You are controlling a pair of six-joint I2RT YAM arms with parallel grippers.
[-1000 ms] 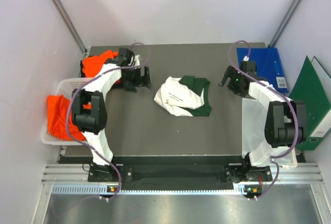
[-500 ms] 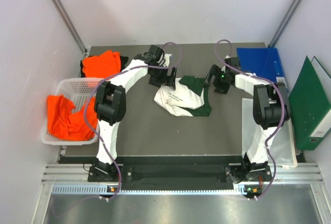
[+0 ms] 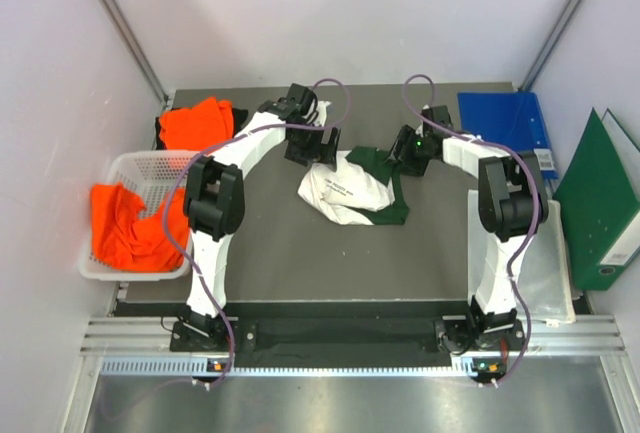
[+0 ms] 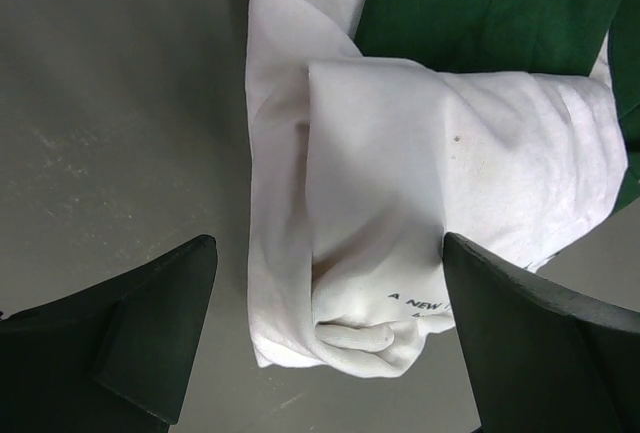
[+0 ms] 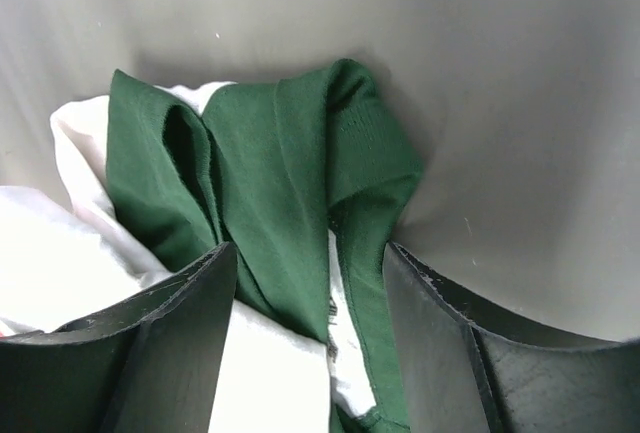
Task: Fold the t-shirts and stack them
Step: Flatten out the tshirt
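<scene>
The white-fronted t-shirt with dark green sleeves (image 3: 350, 188) lies crumpled in the middle of the table. My left gripper (image 3: 312, 150) is open over its far left white edge; in the left wrist view the white fold (image 4: 400, 213) lies between the fingers (image 4: 150, 333). My right gripper (image 3: 397, 158) is open over its far right green part; in the right wrist view the green cloth (image 5: 290, 203) sits between the fingers (image 5: 160, 353). An orange t-shirt (image 3: 195, 123) lies at the far left. Another orange t-shirt (image 3: 125, 223) hangs in the basket.
A white mesh basket (image 3: 130, 168) stands at the left edge. A blue folder (image 3: 515, 123) lies at the far right corner. A green folder (image 3: 600, 203) leans against the right wall. A clear plastic sheet (image 3: 540, 283) lies under the right arm.
Both arms have swung in from the table's far corners to the green and white shirt. In the last half second the right gripper moved a little further left over the green cloth.
</scene>
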